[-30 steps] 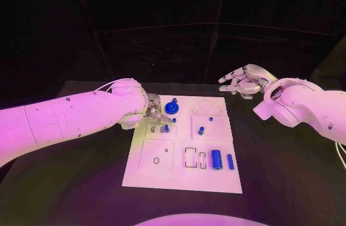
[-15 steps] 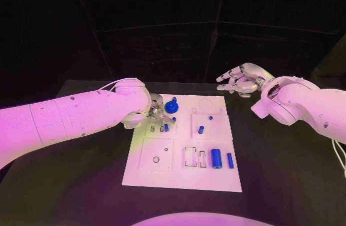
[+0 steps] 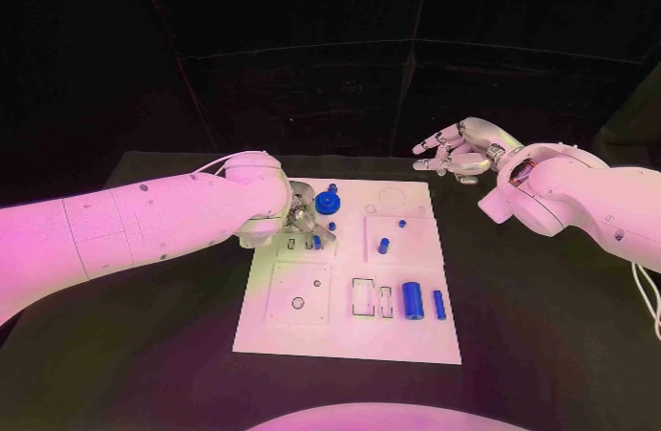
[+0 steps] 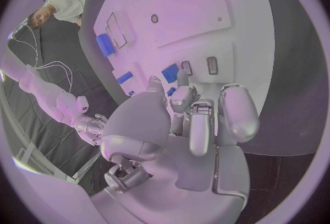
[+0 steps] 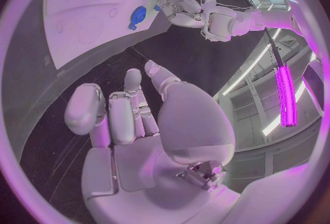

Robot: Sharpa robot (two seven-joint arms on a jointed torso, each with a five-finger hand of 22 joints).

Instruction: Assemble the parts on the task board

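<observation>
Item: small blue peg (image 3: 317,243), stiff, light; I judged side pinch best. Left robot hand (image 3: 299,223) over it, grip indiscernible; right robot hand (image 3: 456,150) empty, fingers partly curled.

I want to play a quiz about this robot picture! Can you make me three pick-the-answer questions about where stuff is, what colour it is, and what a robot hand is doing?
1. Where is the right robot hand?
A. Over the table beyond the task board's far right corner
B. On the board's near edge
C. Under the table

2. What colour is the round part?
A. Yellow
B. Blue
C. Green

3. What is the left robot hand doing?
A. Resting off the table
B. Holding a cup
C. Reaching down at the task board

Answers: 1 A, it hangs past the board's far corner. 2 B, it looks blue. 3 C, its fingers point at small parts.
</observation>
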